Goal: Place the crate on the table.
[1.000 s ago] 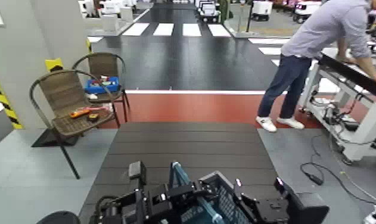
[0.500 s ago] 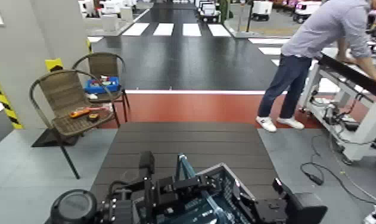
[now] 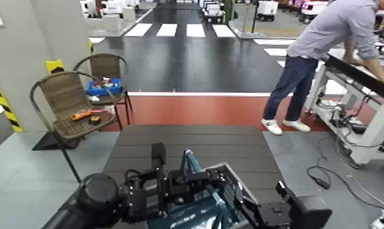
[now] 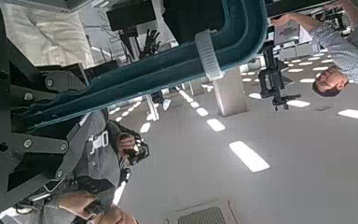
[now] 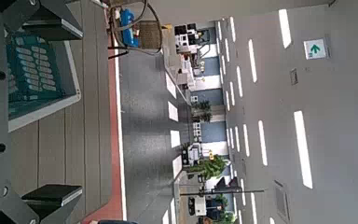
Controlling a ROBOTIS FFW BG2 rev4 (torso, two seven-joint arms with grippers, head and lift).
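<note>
The grey-blue crate [image 3: 229, 183] hangs over the near end of the dark plank table [image 3: 188, 143], its teal hoop handle [image 3: 188, 163] standing up. My left gripper [image 3: 197, 181] is at the crate's left side. In the left wrist view it is shut on the teal handle [image 4: 158, 70]. My right gripper [image 3: 250, 210] is at the crate's right rim. In the right wrist view its fingers [image 5: 48, 23] stand wide apart, and the crate's lattice [image 5: 37, 70] lies between them, close to one finger.
Two wicker chairs [image 3: 66, 100] stand left of the table. The far one holds a small blue box [image 3: 104, 86] with red items. A person [image 3: 328, 55] leans over a white-framed workbench [image 3: 364, 91] at the right. Cables [image 3: 328, 176] lie on the floor.
The left arm and the crate have moved forward over the table's near end. The left arm's round joint has come into view at the bottom left.
</note>
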